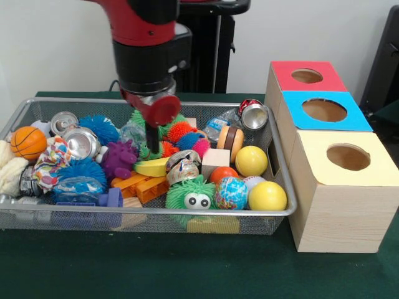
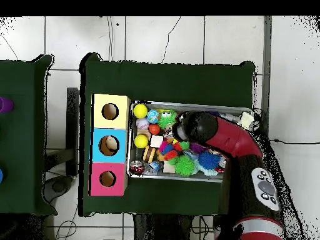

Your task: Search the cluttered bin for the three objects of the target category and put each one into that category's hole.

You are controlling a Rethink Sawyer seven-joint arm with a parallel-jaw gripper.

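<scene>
The bin (image 1: 187,212) is a wide silver wire-mesh basket heaped with toys; it also shows in the overhead view (image 2: 206,107). My gripper (image 1: 151,146) hangs from the red and black arm over the middle of the heap, above green, red and blue spiky balls (image 1: 181,132). Whether it holds anything is hidden. In the overhead view the arm's head covers the gripper (image 2: 179,132). The hole (image 1: 307,76) is in the red top of the far box, right of the bin, and shows in the overhead view (image 2: 107,179).
The blue-topped box (image 1: 324,110) and yellow-topped box (image 1: 348,157) stand in a row with the red one. In the bin lie two yellow balls (image 1: 251,161), a globe ball (image 1: 231,192), a green fuzzy toy with eyes (image 1: 198,196), a basketball (image 1: 28,142), cans (image 1: 82,143) and a purple spiky toy (image 1: 118,159).
</scene>
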